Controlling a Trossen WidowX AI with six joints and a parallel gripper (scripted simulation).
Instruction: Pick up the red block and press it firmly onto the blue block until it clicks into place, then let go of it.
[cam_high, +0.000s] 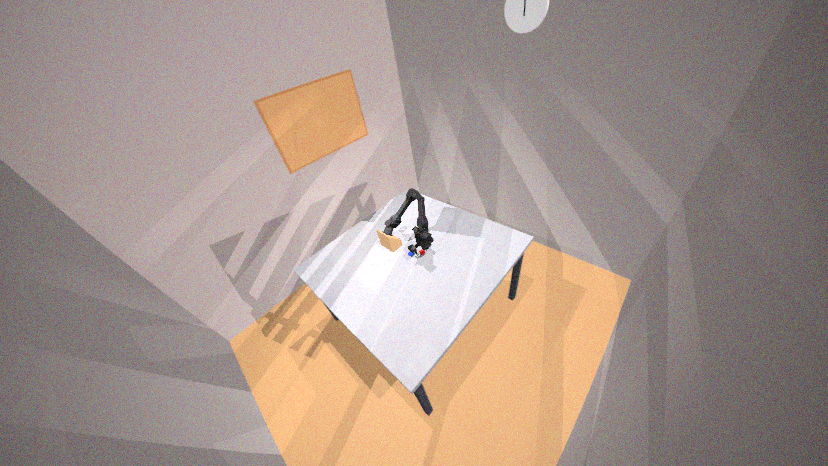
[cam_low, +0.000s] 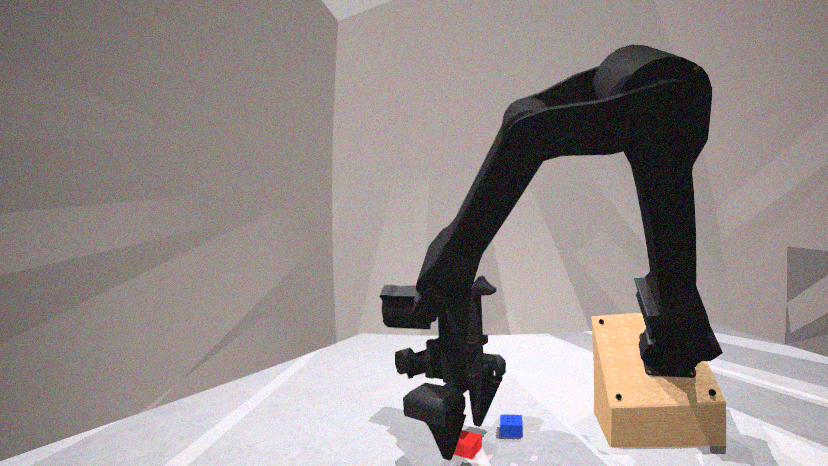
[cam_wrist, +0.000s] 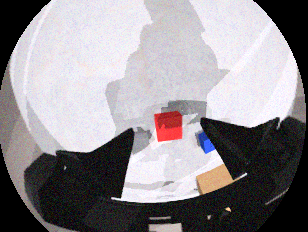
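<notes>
Gripper (cam_high: 417, 252) (cam_low: 464, 442) (cam_wrist: 167, 125) wide open, nothing between the fingers' grip, pointing down at the table. Top view: the black arm (cam_high: 412, 195) rises from a wooden base block (cam_high: 388, 240) (cam_low: 666, 427) (cam_wrist: 214, 181), bends sharply at its highest joint, then drops to the gripper, low over the white table (cam_high: 405, 324) (cam_low: 278, 405) (cam_wrist: 75, 65). The red block (cam_high: 422, 252) (cam_low: 468, 445) (cam_wrist: 168, 126) and the blue block (cam_high: 410, 254) (cam_low: 511, 426) (cam_wrist: 206, 142) show small at the fingertips, side by side. Exterior view: upper arm stands nearly upright from the base, the next stretch runs roughly level, the forearm slopes steeply down, and the wrist hangs close to vertical. One finger stands in front of the red block, hiding part of it; the other ends farther back. Both blocks rest on the table, apart, blue nearer the wooden base. Wrist view: the red block appears between the two spread fingertips, a little beyond them; the blue one shows beside the right-hand finger in the picture, partly covered by it. Blocks not joined.
</notes>
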